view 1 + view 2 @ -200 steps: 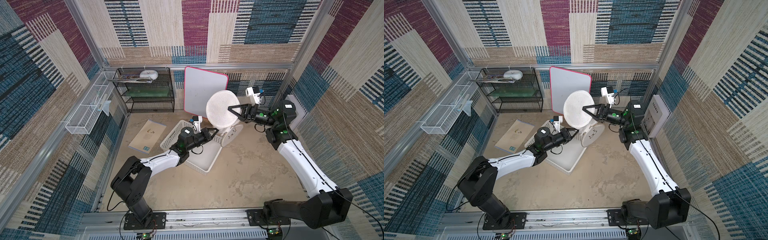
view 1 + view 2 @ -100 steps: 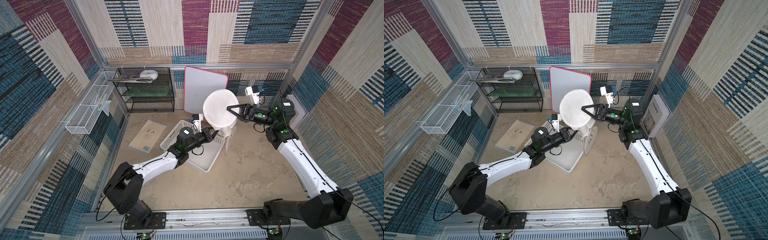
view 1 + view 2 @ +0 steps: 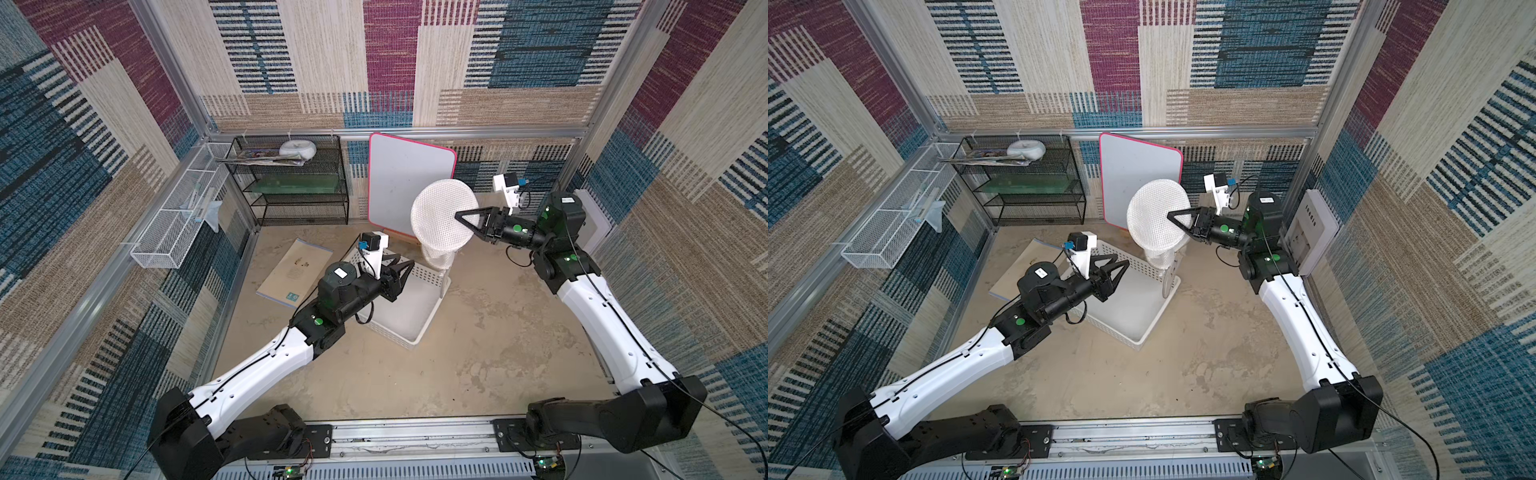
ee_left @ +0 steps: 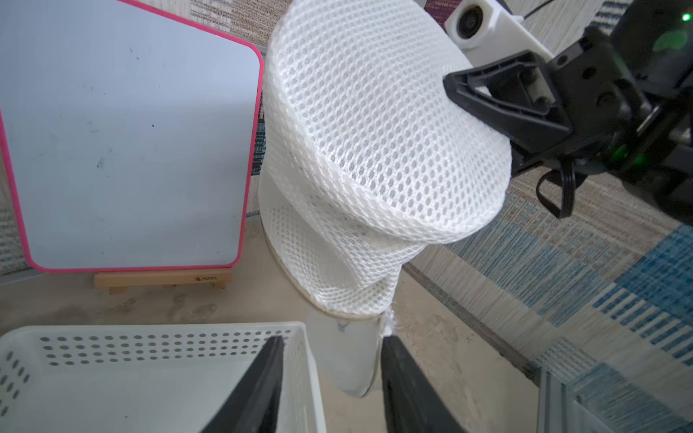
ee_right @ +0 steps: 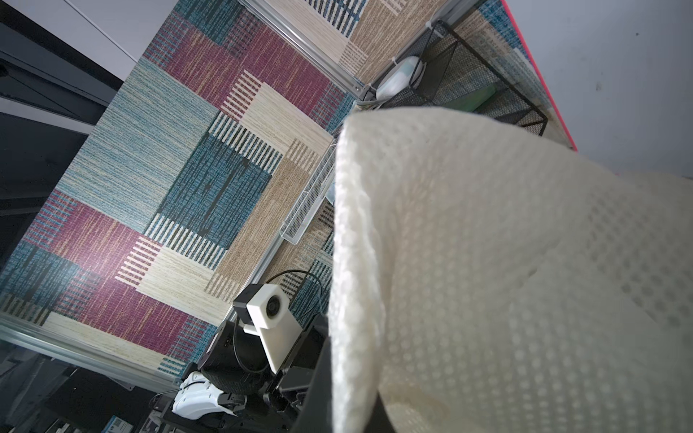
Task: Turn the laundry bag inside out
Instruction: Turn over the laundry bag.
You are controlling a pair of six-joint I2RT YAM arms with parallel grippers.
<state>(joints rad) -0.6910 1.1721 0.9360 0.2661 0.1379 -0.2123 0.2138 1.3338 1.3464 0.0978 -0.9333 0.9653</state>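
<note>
In both top views the bag [image 3: 441,214] hangs in the air at about 1 o'clock on the floor. The right gripper [image 3: 457,215] is pressed together on the bag's rim at that rim's 3 o'clock side. The left gripper [image 3: 404,266] sits at 8 o'clock from the bag, over the basket [image 3: 430,322], with its jaws spread and nothing in them. The left wrist view shows the mesh twisted into a narrow neck, with the plain panel [image 4: 343,356] dangling between the parted fingers [image 4: 268,378] and touching neither. The panel hangs just beside the basket's corner, and the whiteboard [image 4: 123,131] stands at 9 o'clock. In the right wrist view blurred mesh fills the right half of the frame and hides the jaws. The whole bag hangs from one pinch, so a downward tug on the panel may pull the rim free and drop the bag. Pulling against the twist may tighten it rather than roll the mesh over. A low closing move may also catch the basket wall.
</note>
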